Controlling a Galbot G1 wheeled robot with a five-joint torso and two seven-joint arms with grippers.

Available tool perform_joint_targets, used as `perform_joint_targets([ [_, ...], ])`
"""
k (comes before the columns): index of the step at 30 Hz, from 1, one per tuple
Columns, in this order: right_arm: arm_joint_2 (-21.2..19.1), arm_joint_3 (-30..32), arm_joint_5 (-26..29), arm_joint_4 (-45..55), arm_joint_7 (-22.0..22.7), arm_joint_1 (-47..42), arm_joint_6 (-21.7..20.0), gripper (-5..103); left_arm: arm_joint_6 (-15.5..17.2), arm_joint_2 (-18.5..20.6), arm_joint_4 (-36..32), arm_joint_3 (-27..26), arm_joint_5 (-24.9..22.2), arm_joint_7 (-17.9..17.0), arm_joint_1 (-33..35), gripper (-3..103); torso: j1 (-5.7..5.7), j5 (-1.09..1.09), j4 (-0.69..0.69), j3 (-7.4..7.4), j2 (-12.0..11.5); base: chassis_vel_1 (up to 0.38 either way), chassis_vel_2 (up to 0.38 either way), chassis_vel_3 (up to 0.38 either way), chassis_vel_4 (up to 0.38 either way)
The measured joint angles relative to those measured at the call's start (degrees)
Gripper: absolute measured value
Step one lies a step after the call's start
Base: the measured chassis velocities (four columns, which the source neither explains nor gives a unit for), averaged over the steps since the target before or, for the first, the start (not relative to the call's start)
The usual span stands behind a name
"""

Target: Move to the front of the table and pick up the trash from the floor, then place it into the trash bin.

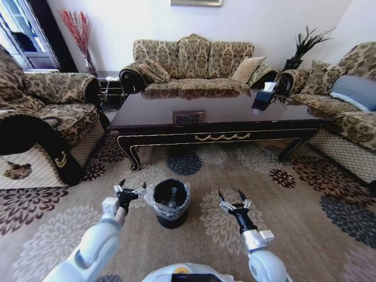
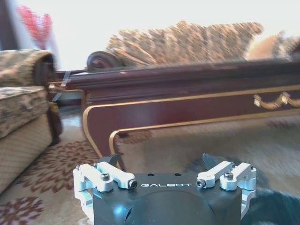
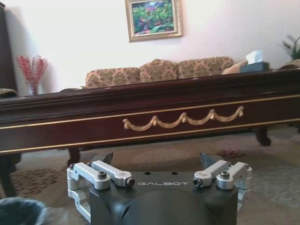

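The dark brown table (image 1: 176, 138) stands across the carpet ahead; its gold-trimmed rail (image 3: 183, 119) also runs through the left wrist view (image 2: 187, 110). The black trash bin (image 1: 171, 204) with its clear liner sits on the patterned floor (image 1: 294, 223) between my two arms. My left gripper (image 1: 130, 189) hangs open just left of the bin, fingers (image 2: 115, 163) spread with nothing between them. My right gripper (image 1: 233, 200) is open on the bin's other side, its fingers (image 3: 104, 158) spread wide. A pale shape lies in the bin's bottom; I cannot identify it. The trash on the floor is out of view.
Patterned sofas ring the table: an armchair (image 1: 47, 111) on the left, a long sofa (image 1: 194, 61) behind, another sofa (image 1: 346, 100) on the right. A tissue box (image 1: 264, 97) rests on the tabletop. Open carpet lies between me and the table.
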Motion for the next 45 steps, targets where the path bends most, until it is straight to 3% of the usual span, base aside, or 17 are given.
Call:
perform_joint_targets([
  [3,1.28,2.53,-3.69,-2.5,-2.12,0.72,3.55,100,-4.54,-2.11,0.74,-3.45,0.64,2.71,4.35,100,0.0,0.02,0.0,0.0,-0.01,0.0,0.0,0.0,0.0],
  [4,1.28,2.53,-3.69,-2.5,-2.12,0.72,3.55,100,-4.54,-2.11,0.74,-3.45,0.64,2.71,4.35,100,0.0,0.02,0.0,0.0,-0.01,0.0,0.0,0.0,0.0],
  [8,1.95,4.68,-6.03,-4.31,-4.75,0.96,6.7,100,-14.27,-3.85,2.19,-7.73,4.78,8.18,10.97,100,0.0,0.02,0.0,0.0,-0.01,0.0,0.0,0.0,0.0],
  [9,1.95,4.68,-6.03,-4.31,-4.75,0.96,6.7,100,-14.27,-3.85,2.19,-7.73,4.78,8.18,10.97,100,0.0,0.02,0.0,0.0,-0.01,0.0,0.0,0.0,0.0],
  [13,1.61,5.84,-7.73,-4.41,-5.94,1.67,7.52,100,-21.71,-5.82,1.34,-10.22,7.9,12.55,17.63,100,0.0,0.03,0.01,0.0,0.0,0.0,0.0,0.0,0.0],
  [18,0.91,6.35,-6.99,-3.39,-6.4,1.68,7.28,100,-25.1,-6.56,1.13,-11.63,8.6,14.37,21.09,100,0.0,0.02,0.01,0.0,-0.01,0.0,0.0,0.0,0.0],
  [45,0.33,6.72,-6.46,-2.29,-7.02,0.68,6.45,100,-25.35,-6.59,1.21,-13.26,7.27,13.89,21.48,100,0.0,0.02,0.01,0.0,0.0,0.0,0.0,0.0,0.0],
])
